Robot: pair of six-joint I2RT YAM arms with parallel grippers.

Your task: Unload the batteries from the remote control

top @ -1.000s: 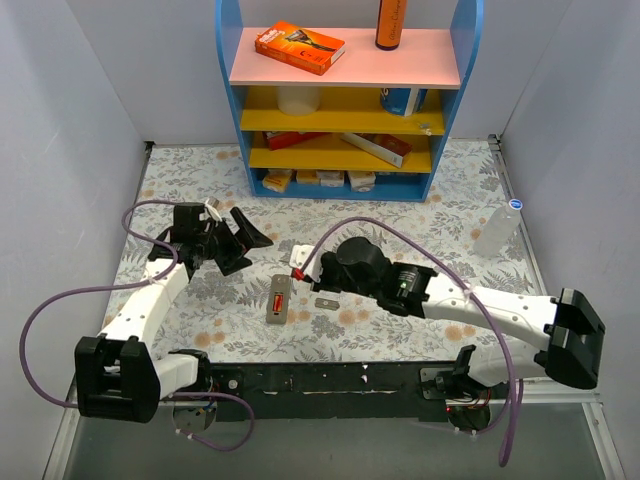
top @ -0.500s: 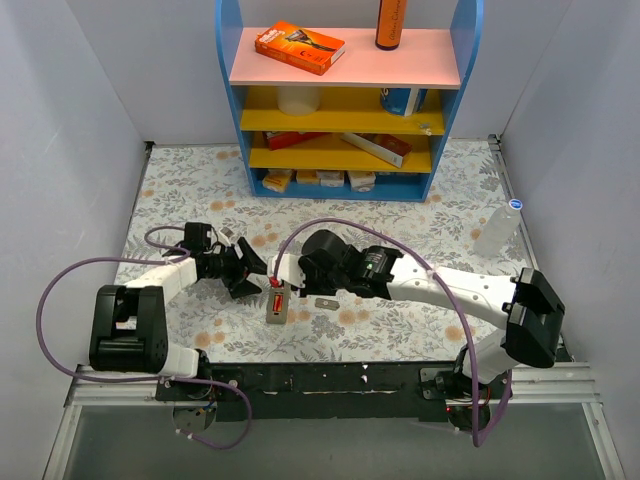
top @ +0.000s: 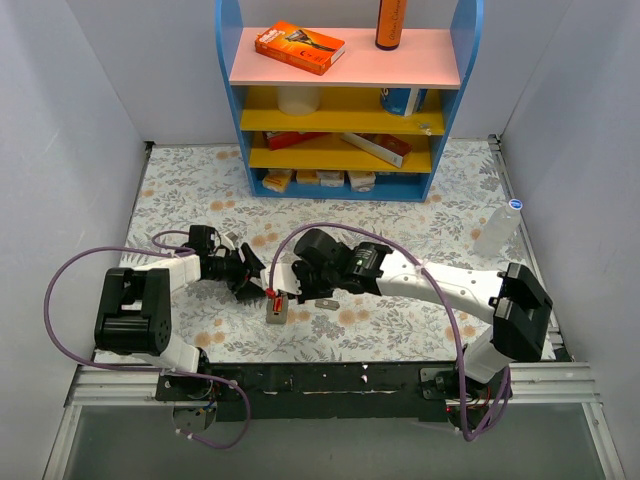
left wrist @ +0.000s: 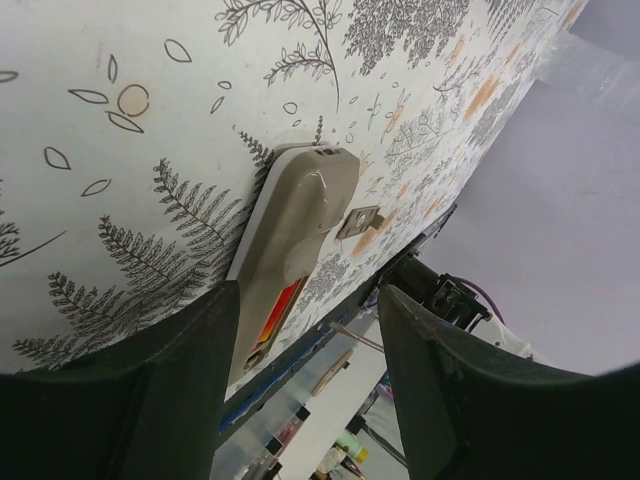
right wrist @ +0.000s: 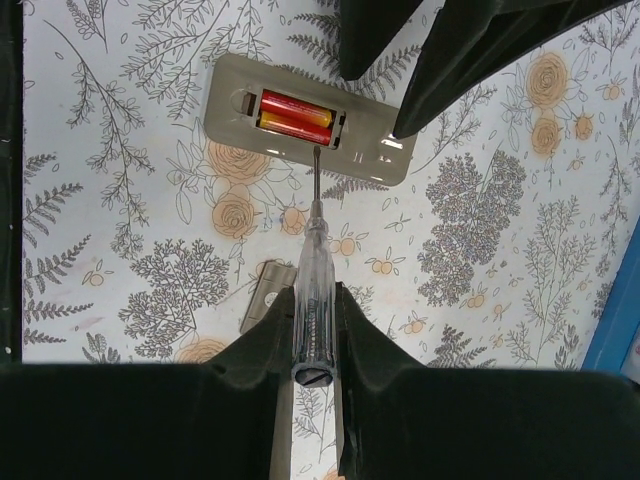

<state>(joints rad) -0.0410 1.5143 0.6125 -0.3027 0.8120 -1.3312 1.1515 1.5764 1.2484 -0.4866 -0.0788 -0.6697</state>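
The grey remote control (right wrist: 300,140) lies flat on the floral table with its recess open. Two red batteries (right wrist: 297,115) sit side by side in that recess. My right gripper (right wrist: 313,295) is shut on a clear-handled screwdriver (right wrist: 312,270), whose tip rests at the compartment's near edge. My left gripper (left wrist: 308,290) is open beside the remote control (left wrist: 290,220). One dark finger (left wrist: 170,380) lies close along the remote's side; the other finger (left wrist: 440,380) stands apart from it. In the top view both grippers meet near the remote control (top: 277,312).
A small flat grey plate (right wrist: 262,293) lies loose beside the remote, also visible as the plate (top: 325,302) in the top view. A blue shelf unit (top: 345,185) with boxes stands at the back. A clear bottle (top: 497,228) stands at the right edge.
My left arm came down beside the remote, and its jaws narrowed. My right arm moved left with the screwdriver, bringing the tip to the battery compartment.
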